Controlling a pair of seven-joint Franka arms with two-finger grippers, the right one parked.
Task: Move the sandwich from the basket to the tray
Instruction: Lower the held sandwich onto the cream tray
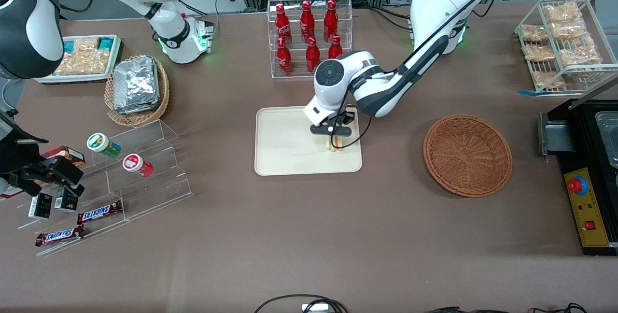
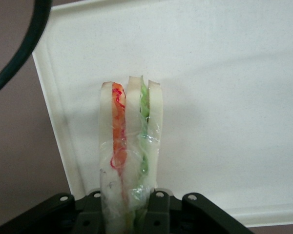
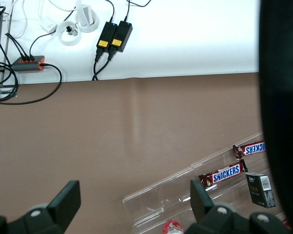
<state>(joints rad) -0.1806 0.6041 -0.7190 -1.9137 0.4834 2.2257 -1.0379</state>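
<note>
Quite a bit of stuff is spread around the tray (image 1: 289, 149). A clear rack of red bottles (image 1: 309, 33) is stood farther from the front camera than the tray, close to its rim. The reddish wicker basket (image 1: 467, 154) is sat toward the working arm's end of the table, apart from the tray, with nothing seen inside it. A lighter basket of foil packets (image 1: 136, 88) and clear acrylic steps (image 1: 140, 168) with two small cups and Snickers bars (image 1: 99, 212) are found toward the parked arm's end. Nothing is lying on the tray close to the sandwich.

The sandwich (image 2: 129, 146) is held by the gripper (image 1: 335, 143) low over the tray, at the tray's end nearer the reddish basket. The fingers are clamped on its wrapped end, so only a sandwich-thick gap is left between them. In the wrist view its long axis is run straight out from the gripper, layered cut edge pointed away. Whether the tray is actually touched can't be told.
</note>
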